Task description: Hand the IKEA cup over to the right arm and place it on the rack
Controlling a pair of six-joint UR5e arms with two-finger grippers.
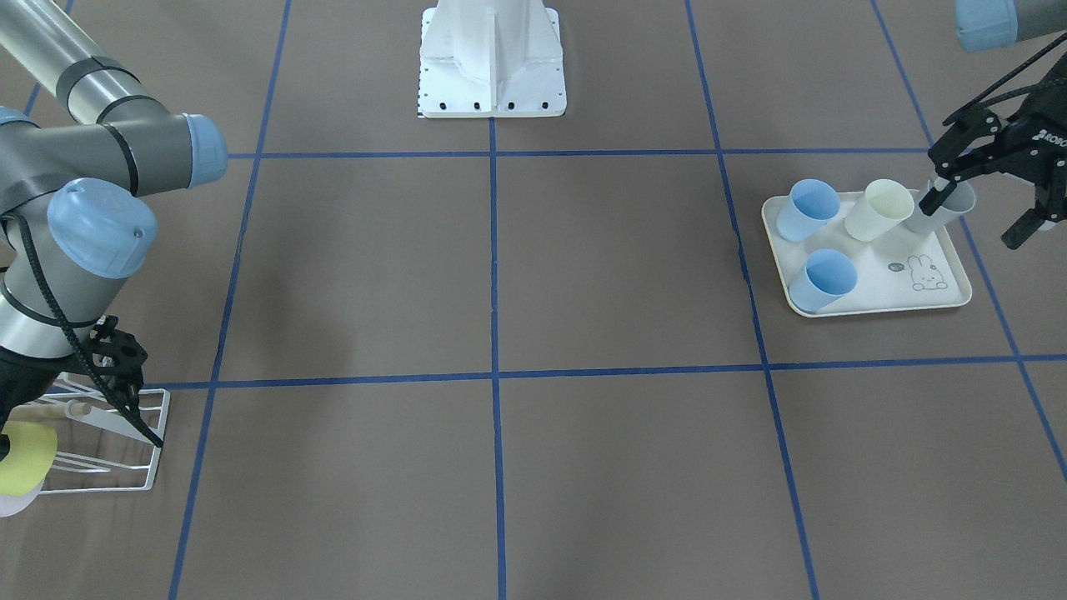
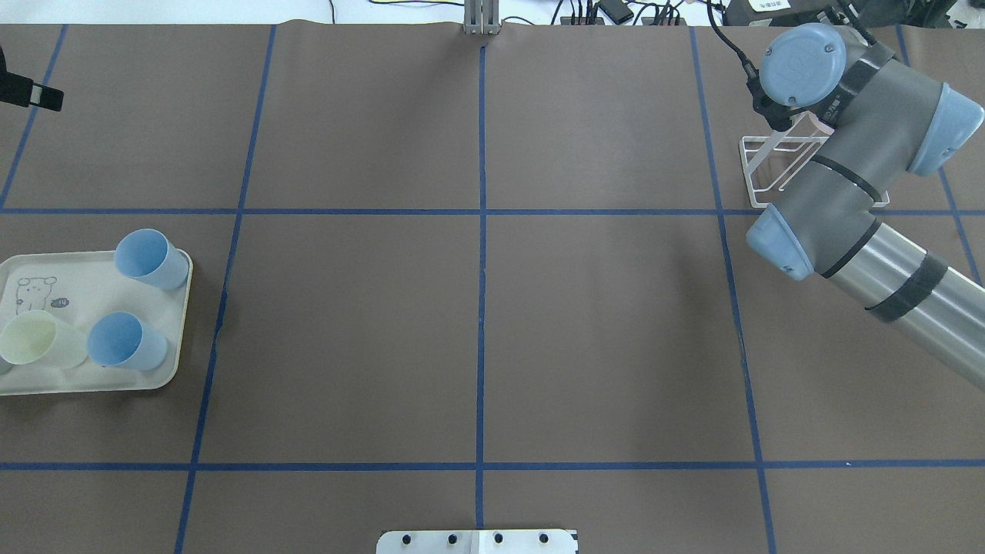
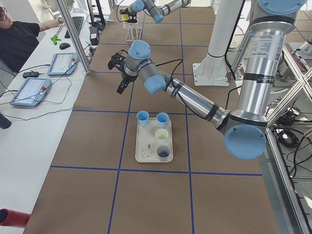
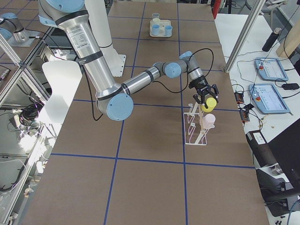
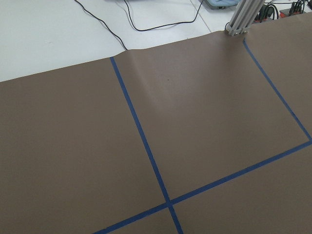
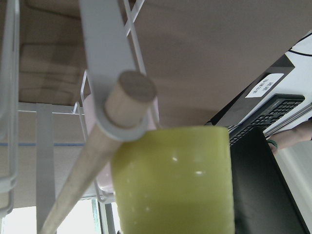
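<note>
The yellow-green plastic IKEA cup [image 4: 210, 102] is at the white wire rack [image 1: 125, 475], up against the end of its light wooden rod [image 6: 97, 161] and just above a pale pink cup [image 4: 208, 120] hanging there. The right gripper [image 4: 205, 96] is around the cup and grips it. Well apart, the left gripper [image 1: 979, 218] hangs with its fingers spread wide, above the table near the cream rabbit-print tray [image 1: 959, 296], which holds two blue cups [image 1: 809, 208], a pale yellow cup [image 1: 879, 208] and a grey cup [image 1: 954, 210].
</note>
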